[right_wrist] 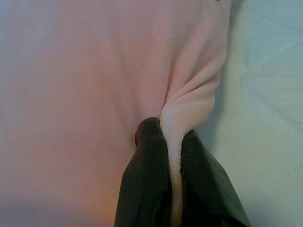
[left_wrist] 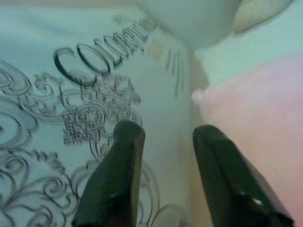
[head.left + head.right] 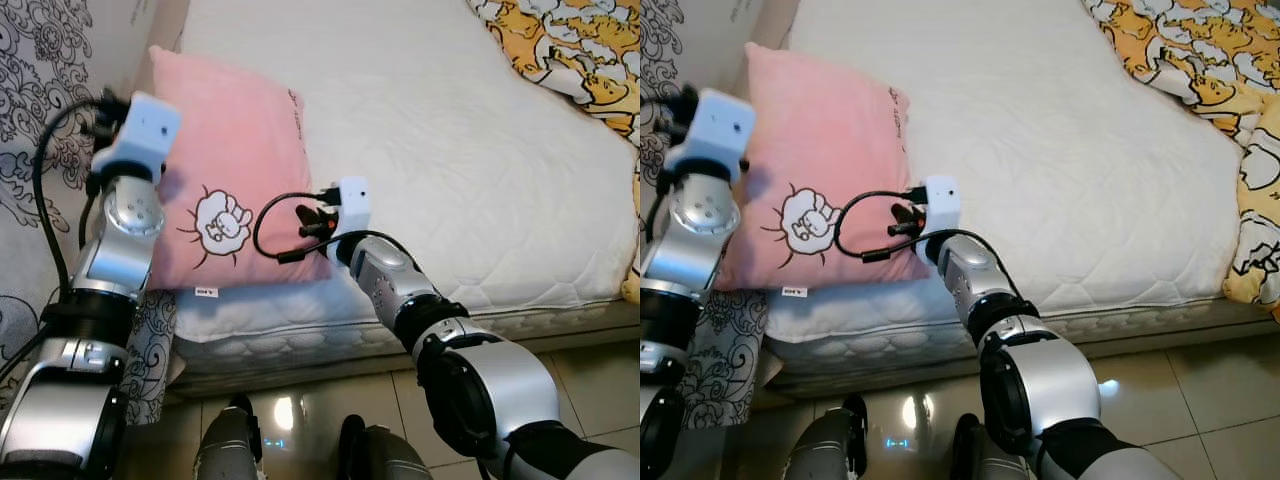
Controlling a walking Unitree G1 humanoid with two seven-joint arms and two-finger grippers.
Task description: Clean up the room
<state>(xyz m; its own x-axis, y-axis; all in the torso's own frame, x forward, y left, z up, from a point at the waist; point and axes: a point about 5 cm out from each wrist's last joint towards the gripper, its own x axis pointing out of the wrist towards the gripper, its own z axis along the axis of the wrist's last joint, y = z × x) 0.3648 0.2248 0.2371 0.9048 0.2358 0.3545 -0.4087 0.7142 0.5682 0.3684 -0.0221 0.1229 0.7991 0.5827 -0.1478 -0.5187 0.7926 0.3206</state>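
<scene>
A pink pillow (image 3: 235,170) with a sheep drawing lies on the left side of the white mattress (image 3: 450,150). My right gripper (image 1: 170,135) is shut on a fold of fabric at the pillow's right edge, near its lower corner (image 3: 305,222). The pinched pink cloth bulges up between the two black fingers. My left gripper (image 2: 163,135) is open at the pillow's upper left corner. One finger is over the pink pillow (image 2: 255,109), the other over the patterned cloth beside it. Nothing lies between them.
A grey-and-white patterned cloth (image 3: 40,80) hangs along the bed's left side. A yellow cartoon blanket (image 3: 570,50) is bunched at the mattress's far right. A glossy tiled floor (image 3: 590,370) runs in front of the bed, with my feet near its edge.
</scene>
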